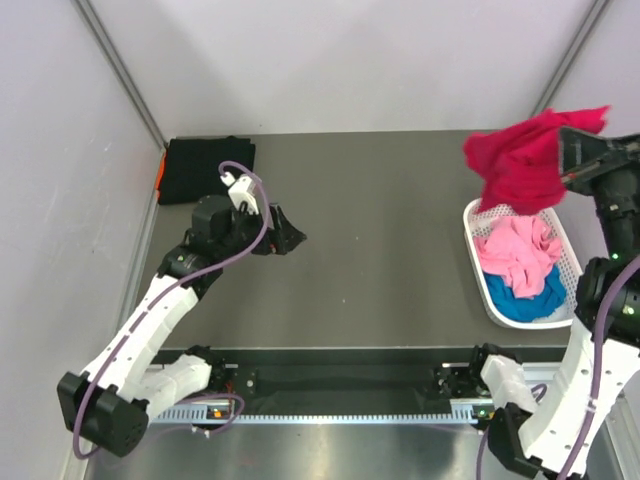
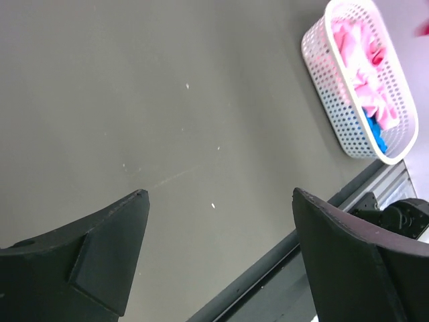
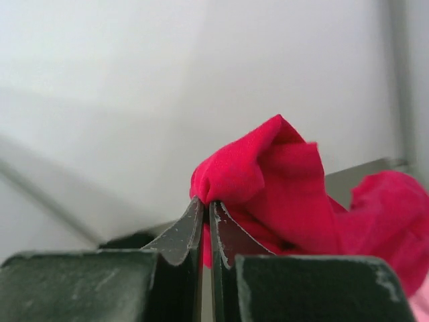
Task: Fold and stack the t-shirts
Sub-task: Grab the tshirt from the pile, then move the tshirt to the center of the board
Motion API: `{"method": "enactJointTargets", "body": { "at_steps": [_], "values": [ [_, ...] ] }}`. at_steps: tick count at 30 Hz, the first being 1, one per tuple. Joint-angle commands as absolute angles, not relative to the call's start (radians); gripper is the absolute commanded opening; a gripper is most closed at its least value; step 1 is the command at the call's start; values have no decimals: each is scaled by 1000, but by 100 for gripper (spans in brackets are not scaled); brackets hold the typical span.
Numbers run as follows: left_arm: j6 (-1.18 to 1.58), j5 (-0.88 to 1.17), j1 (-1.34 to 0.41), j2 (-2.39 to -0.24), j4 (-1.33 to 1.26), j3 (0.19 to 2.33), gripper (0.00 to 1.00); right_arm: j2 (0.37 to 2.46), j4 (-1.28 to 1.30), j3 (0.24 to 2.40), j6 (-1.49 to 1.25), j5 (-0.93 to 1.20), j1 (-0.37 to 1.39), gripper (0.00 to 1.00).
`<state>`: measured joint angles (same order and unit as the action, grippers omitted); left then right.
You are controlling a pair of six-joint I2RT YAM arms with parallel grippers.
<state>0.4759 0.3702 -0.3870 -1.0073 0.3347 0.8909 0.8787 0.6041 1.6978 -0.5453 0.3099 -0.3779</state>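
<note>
My right gripper (image 1: 572,150) is shut on a bright red t-shirt (image 1: 522,160) and holds it bunched in the air above the white basket (image 1: 474,255); in the right wrist view the cloth (image 3: 268,181) bulges from the tips of the closed fingers (image 3: 208,204). A pink t-shirt (image 1: 515,248) and a blue one (image 1: 520,295) lie crumpled in the basket. A folded black t-shirt (image 1: 205,170) lies at the far left corner, with an orange edge (image 1: 160,172) beside it. My left gripper (image 1: 288,240) is open and empty over the bare table, its fingers (image 2: 107,248) wide apart.
The basket also shows in the left wrist view (image 2: 335,114) with pink cloth (image 2: 362,57) inside. The dark table (image 1: 380,230) ends at a metal rail (image 1: 340,385) along the near edge. Grey walls enclose the sides and back.
</note>
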Motion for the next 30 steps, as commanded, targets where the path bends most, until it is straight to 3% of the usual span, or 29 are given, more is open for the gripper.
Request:
{"method": "enactJointTargets", "body": {
  "at_steps": [1,8,15,17,20,21,24,30],
  "values": [
    [446,333,-385,-930,350,936,91,933,514,1573,-696,615,-321,0],
    [443,282,-387,-933,437,962,81,1000,390,1347,-689,463,130,2],
    [506,230,-385,-919,443,896,79,1233,336,1216,-614,336,523,22],
    [520,233,-385,-926,446,891,78,1337,440,1271,-547,293,554,27],
    [543,255,-387,-931,443,885,77,1382,518,1301,-502,221,563,45],
    [557,265,-387,-931,427,874,77,1376,528,1301,-496,189,561,55],
    [586,326,-387,-948,376,835,77,1345,561,1293,-466,66,551,65],
    [641,410,-403,-1087,301,785,71,1324,560,1155,-482,6,471,58]
  ]
}}
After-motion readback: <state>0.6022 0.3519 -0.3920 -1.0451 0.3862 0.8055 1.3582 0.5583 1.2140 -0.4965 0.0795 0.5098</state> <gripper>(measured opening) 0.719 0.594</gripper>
